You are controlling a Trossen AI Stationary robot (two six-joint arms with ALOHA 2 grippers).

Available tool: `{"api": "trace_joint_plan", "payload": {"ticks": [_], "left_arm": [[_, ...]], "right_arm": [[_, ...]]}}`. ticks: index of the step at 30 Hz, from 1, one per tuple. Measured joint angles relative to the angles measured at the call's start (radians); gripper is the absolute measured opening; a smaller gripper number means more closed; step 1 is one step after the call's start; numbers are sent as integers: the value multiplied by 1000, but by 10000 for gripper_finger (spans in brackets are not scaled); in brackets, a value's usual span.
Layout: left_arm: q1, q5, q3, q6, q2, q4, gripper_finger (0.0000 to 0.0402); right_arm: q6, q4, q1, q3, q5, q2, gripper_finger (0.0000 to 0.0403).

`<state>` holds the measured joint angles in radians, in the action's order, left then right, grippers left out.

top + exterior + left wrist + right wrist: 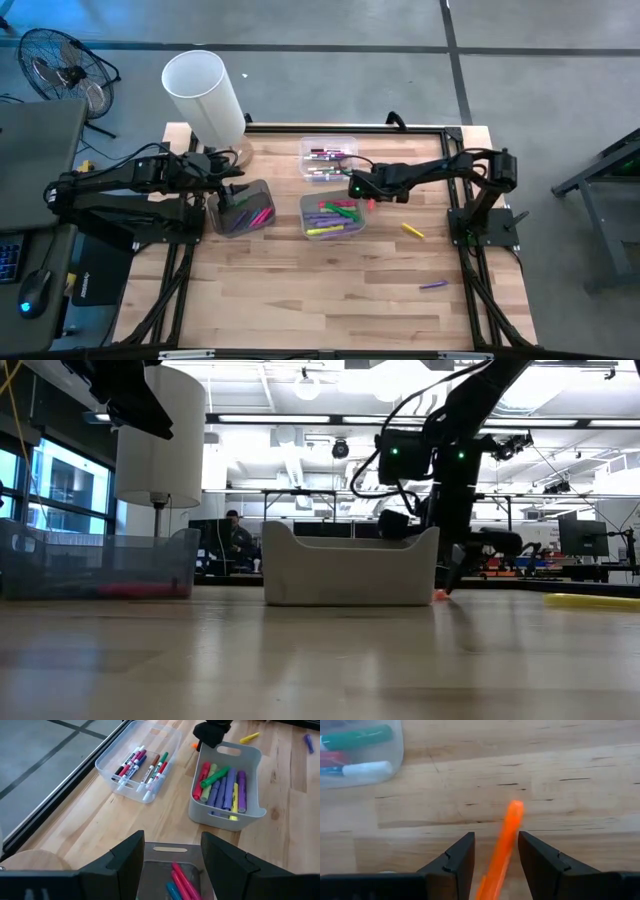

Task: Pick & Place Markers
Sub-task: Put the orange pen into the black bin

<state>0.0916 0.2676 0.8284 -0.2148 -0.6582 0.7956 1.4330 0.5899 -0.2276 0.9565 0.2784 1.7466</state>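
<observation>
Right tool point(496, 854) has its two fingers standing apart with an orange marker point(504, 840) lying in the gap between them; I cannot tell from the wrist view whether the pads touch it yet, so I would not call it held. I brought that tool low beside the grey bin point(333, 215) near the counter's middle because the orange marker lies on the bare wood just off the bin's far right corner, and straddling it lengthwise sets up a clean pinch.

That bin already carries purple, green, yellow and red markers, so I judge it the drop point. Behind it the clear tray point(328, 158) holds white-bodied markers. A yellow marker point(412, 230) and a purple marker point(432, 285) lie loose toward the counter's right edge.

Left tool point(170, 857) waits, fingers spread and empty, over the dark bin point(243, 207) with pink markers on the left.
</observation>
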Motion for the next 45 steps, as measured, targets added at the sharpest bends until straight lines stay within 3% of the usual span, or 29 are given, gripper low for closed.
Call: {"api": "trace_joint_plan", "payload": {"ticks": [9, 15, 25, 45], "left_arm": [[0, -25, 0, 0, 0, 7, 192], [0, -26, 0, 0, 0, 39, 192], [0, -25, 0, 0, 0, 37, 192], [0, -25, 0, 0, 0, 15, 192]], "right_arm": [[0, -11, 21, 0, -3, -1, 140], [-45, -55, 34, 0, 14, -67, 140], [-68, 85, 34, 1, 52, -202, 140], [-47, 18, -4, -15, -23, -30, 140]]}}
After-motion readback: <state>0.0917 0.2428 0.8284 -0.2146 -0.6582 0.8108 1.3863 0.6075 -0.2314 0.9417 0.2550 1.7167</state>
